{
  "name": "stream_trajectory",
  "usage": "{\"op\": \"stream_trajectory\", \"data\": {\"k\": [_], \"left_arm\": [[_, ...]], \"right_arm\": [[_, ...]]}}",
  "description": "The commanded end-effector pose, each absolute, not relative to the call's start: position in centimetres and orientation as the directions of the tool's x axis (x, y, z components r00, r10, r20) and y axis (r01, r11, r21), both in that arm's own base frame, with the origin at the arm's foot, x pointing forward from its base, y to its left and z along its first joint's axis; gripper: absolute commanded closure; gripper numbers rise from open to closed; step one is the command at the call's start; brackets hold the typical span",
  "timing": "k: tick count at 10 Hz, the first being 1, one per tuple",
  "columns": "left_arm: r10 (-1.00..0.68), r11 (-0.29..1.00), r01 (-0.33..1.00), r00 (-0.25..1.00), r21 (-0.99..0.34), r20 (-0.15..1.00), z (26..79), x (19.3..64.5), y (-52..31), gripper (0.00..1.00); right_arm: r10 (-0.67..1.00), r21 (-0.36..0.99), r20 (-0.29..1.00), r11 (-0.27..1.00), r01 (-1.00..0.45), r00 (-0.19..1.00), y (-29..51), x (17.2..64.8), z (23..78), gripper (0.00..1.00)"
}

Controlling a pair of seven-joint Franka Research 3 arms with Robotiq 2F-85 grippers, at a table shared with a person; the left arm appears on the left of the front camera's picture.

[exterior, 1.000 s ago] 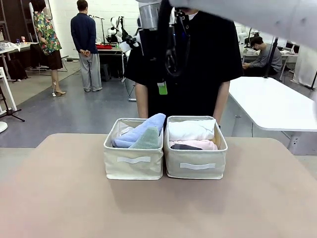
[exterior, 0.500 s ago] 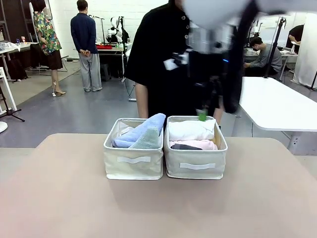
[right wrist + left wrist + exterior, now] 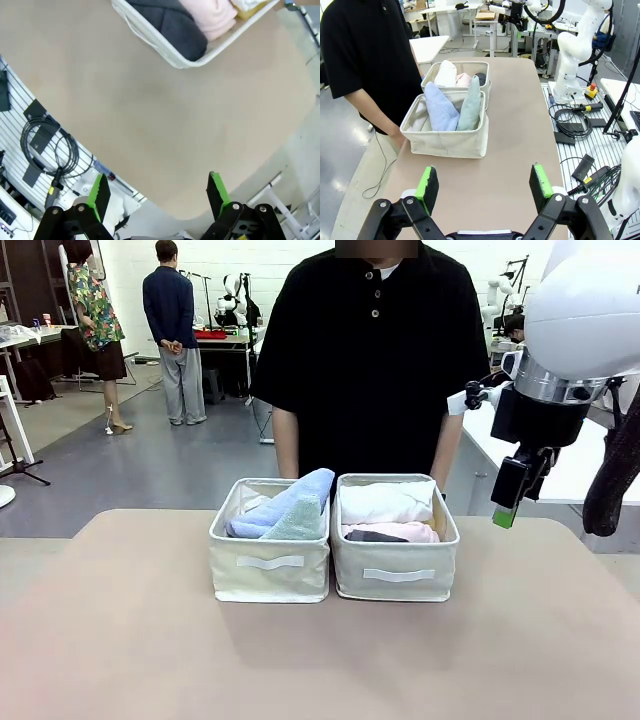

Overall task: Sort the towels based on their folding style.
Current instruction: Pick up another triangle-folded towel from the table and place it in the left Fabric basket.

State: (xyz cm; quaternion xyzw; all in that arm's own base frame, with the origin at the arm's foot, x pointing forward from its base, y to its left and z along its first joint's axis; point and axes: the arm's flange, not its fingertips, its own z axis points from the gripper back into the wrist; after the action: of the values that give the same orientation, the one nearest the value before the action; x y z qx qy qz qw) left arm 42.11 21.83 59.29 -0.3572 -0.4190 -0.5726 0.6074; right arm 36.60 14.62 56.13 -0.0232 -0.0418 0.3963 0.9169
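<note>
With cone towels in one bin and rolled towels in the other, sorting looks finished; both my end effectors, left and right, hang spread and empty, and I need only retreat.

**Towels sorted into two bins, right arm raised at the side**

Two cream bins are seen side by side, touching, on the bench. In the left bin a light blue cone towel and a pale green cone towel are held. In the right bin a white rolled towel, a pink one and a dark grey one are packed. The right gripper is held above the bench, right of the bins, with nothing in it. A person in black is stood behind the bins
</note>
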Motion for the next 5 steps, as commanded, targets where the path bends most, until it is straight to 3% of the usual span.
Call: {"op": "stream_trajectory", "data": {"k": [1, 2, 3, 5], "left_arm": [[-0.392, 0.104, 0.994, -0.001, 0.046, 0.920, 59.5, 42.0, 21.6, 0.05], [-0.392, 0.104, 0.994, -0.001, 0.046, 0.920, 59.5, 42.0, 21.6, 0.05], [-0.392, 0.104, 0.994, -0.001, 0.046, 0.920, 59.5, 42.0, 21.6, 0.05], [-0.392, 0.104, 0.994, -0.001, 0.046, 0.920, 59.5, 42.0, 21.6, 0.05]], "right_arm": [[0.731, -0.040, 0.084, 0.681, -0.731, 0.677, 16.0, 38.3, 56.4, 0.00], [0.707, -0.032, 0.040, 0.708, -0.706, 0.706, 16.6, 39.4, 56.2, 0.00], [0.729, -0.070, 0.063, 0.685, -0.725, 0.682, 15.0, 37.3, 56.2, 0.00], [0.729, -0.070, 0.063, 0.685, -0.725, 0.682, 15.0, 37.3, 56.2, 0.00]]}}
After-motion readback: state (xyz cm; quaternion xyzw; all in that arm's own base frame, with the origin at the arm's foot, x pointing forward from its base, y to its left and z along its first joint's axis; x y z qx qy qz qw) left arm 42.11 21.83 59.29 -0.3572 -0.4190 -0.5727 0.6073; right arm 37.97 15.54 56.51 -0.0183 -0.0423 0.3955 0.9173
